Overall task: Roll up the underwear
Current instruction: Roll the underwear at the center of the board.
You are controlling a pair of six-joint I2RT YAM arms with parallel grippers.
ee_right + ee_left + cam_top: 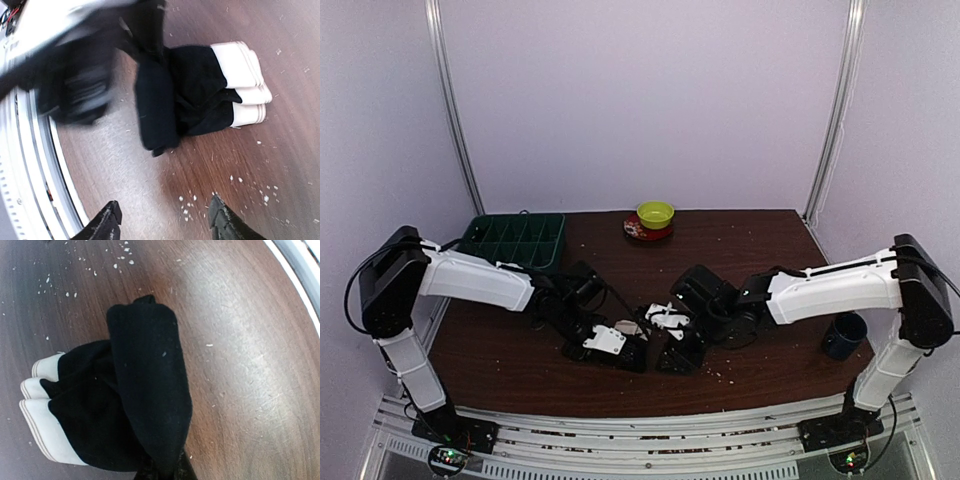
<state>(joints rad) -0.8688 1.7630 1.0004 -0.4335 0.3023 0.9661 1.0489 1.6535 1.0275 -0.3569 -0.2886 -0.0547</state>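
step: rolling | underwear (135,405) lay part-folded, near-centre of table (740,250) | left gripper (162,474) was clenched on its black fold | right gripper (165,222) was released, empty, close by | judged best: keep fold taut, turns tight, right pinning the loose end

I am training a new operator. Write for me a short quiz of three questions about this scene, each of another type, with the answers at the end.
1. True or false: the right gripper holds the underwear.
2. Which one is shut on the underwear? A) left gripper B) right gripper C) neither
3. Short answer: what colour is the compartment tray at the back left of the table?

Key: 1 false, its fingers stand apart over bare wood; 2 A; 3 green.
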